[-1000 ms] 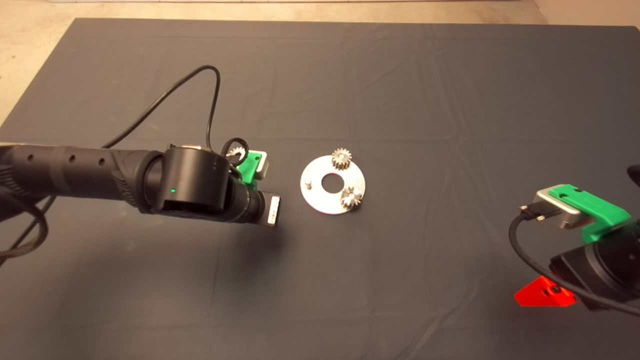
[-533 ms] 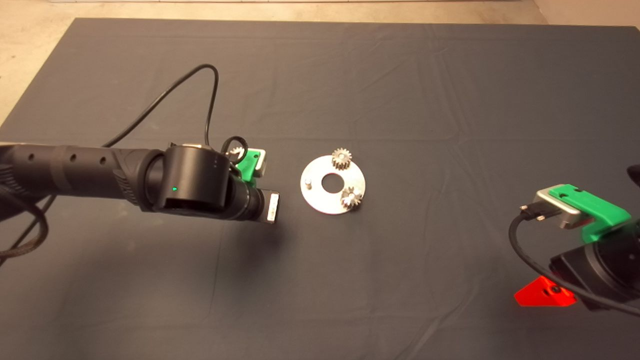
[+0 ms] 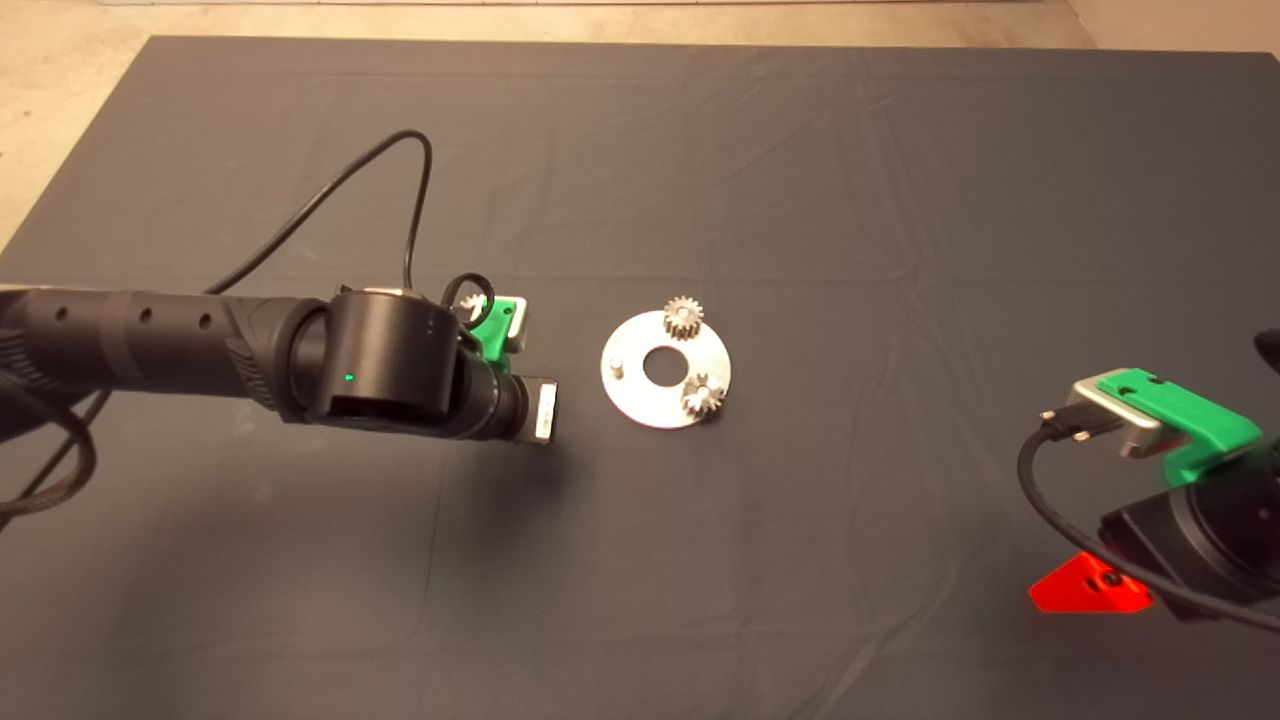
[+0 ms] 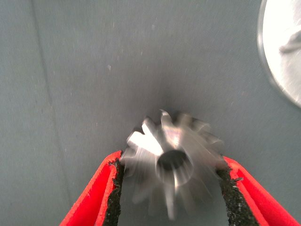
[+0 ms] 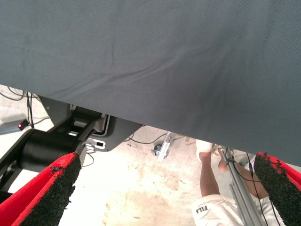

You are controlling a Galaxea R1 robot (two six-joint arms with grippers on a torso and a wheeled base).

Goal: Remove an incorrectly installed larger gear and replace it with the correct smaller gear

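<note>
left gripper (image 4: 171,181) left of plate (image 3: 625,395) | letting go of larger gear (image 4: 173,162) | small, hard, slippery steel; hold flanks squarely | right gripper (image 5: 167,188) parked near right, wide open, empty

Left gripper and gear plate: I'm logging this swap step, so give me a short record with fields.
left gripper: left of the plate, letting go of the larger gear
larger gear: bright, pointed teeth, between both pads, off the plate
plate: round silver disc on the mat
gears on plate: two, far edge and near-right edge
bare peg: left side of plate
right gripper: open, parked at lower right
</note>
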